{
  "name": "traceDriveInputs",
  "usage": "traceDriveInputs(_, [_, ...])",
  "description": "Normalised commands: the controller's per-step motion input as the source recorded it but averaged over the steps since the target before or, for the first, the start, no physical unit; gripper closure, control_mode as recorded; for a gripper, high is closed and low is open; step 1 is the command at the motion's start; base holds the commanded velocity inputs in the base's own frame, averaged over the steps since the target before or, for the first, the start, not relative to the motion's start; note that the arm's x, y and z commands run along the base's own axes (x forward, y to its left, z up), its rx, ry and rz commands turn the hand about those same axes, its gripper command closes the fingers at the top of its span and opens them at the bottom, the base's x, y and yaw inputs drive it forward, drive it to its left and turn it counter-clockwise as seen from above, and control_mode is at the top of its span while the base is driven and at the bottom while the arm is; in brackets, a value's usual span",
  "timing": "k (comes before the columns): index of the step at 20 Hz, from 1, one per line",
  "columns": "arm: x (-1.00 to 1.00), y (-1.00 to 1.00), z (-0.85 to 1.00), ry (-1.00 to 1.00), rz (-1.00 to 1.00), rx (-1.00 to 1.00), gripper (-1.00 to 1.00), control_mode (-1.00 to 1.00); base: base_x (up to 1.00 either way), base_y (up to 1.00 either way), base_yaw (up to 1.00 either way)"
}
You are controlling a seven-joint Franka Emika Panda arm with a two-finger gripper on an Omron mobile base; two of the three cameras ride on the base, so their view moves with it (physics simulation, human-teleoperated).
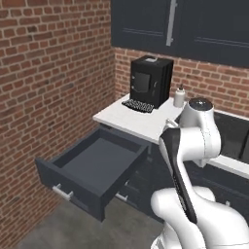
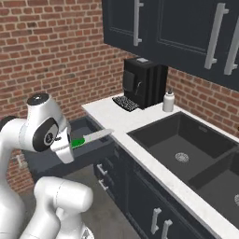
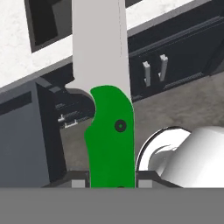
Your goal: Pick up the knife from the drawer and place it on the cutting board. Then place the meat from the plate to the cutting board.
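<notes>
My gripper point(image 2: 73, 144) is shut on the knife point(image 2: 89, 138) by its bright green handle point(image 3: 110, 140). The silver-grey blade point(image 3: 99, 48) points away from the hand towards the counter. The knife hangs in the air to the right of the open dark navy-grey drawer point(image 1: 73, 181). Nothing lies on the part of the drawer's inside that shows. In the hand view my gripper point(image 3: 111, 183) clamps the handle's lower end between both pads. The cutting board, the meat and the plate are out of view.
A black coffee machine point(image 1: 151, 80) and a white soap bottle point(image 2: 168, 100) stand at the back of the white counter point(image 1: 141, 121). A dark double sink point(image 2: 186, 149) lies to the right. Dark upper cabinets point(image 2: 186, 28) hang above. The pulled-out drawer juts over the grey floor.
</notes>
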Motion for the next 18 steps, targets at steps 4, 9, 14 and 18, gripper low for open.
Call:
traceDriveInputs(4, [0.0, 0.0, 0.0, 0.0, 0.0, 0.0, 1.0, 1.0, -0.74, 0.07, -0.15])
traceDriveInputs(9, [0.0, 0.0, 0.0, 0.0, 0.0, 0.0, 1.0, 1.0, -0.56, -0.16, -0.45])
traceDriveInputs(14, [0.0, 0.0, 0.0, 0.0, 0.0, 0.0, 1.0, 1.0, -0.32, -0.37, -0.6])
traceDriveInputs(18, [0.0, 0.0, 0.0, 0.0, 0.0, 0.0, 1.0, 1.0, -0.23, -0.42, -0.62])
